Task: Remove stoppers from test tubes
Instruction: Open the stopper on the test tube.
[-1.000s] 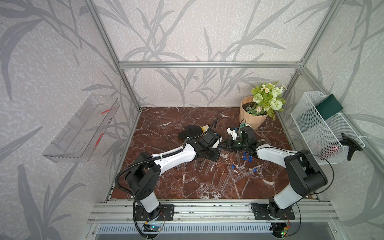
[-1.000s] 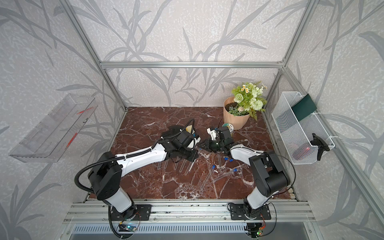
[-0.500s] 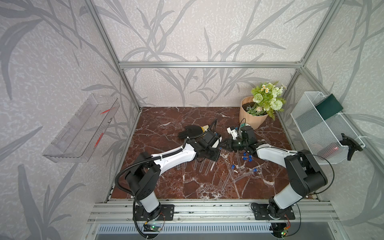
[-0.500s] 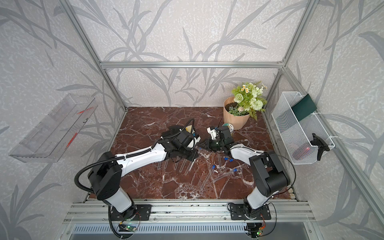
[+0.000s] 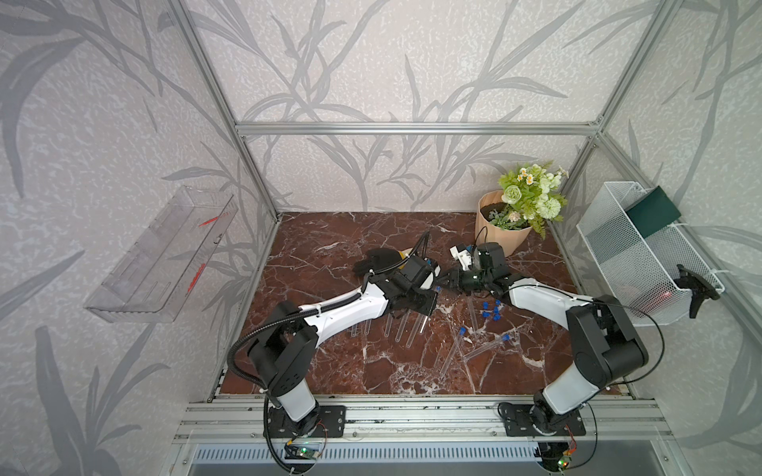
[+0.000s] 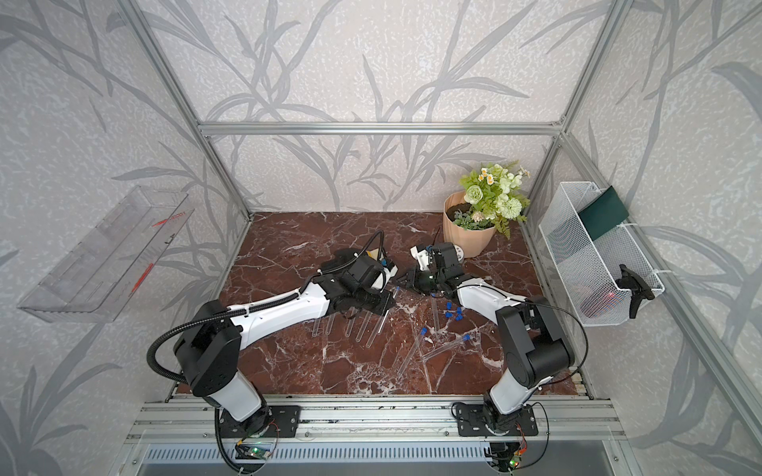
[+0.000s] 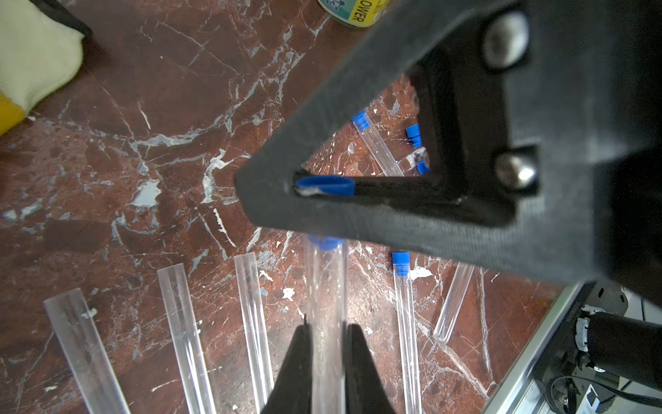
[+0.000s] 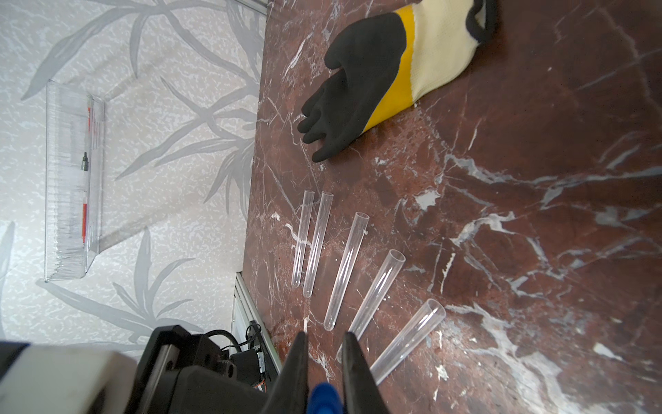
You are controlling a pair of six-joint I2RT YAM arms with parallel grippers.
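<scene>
Five bare test tubes [image 8: 345, 271] lie on the table [image 8: 501, 143]. My left claw [image 7: 327, 322] clenches a sixth tube [image 7: 326, 286]; my right claw [image 8: 324, 335] pinches its stopper [image 7: 324, 186]. At least two capped tubes [image 7: 404, 322] are left.

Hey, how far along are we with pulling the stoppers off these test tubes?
Done: five open tubes lie in a row, with loose stoppers nearby. In hand: the left gripper clamps a tube while the right gripper pinches its blue stopper. Left: that stopper, plus three capped tubes lying near the loose stoppers.
</scene>
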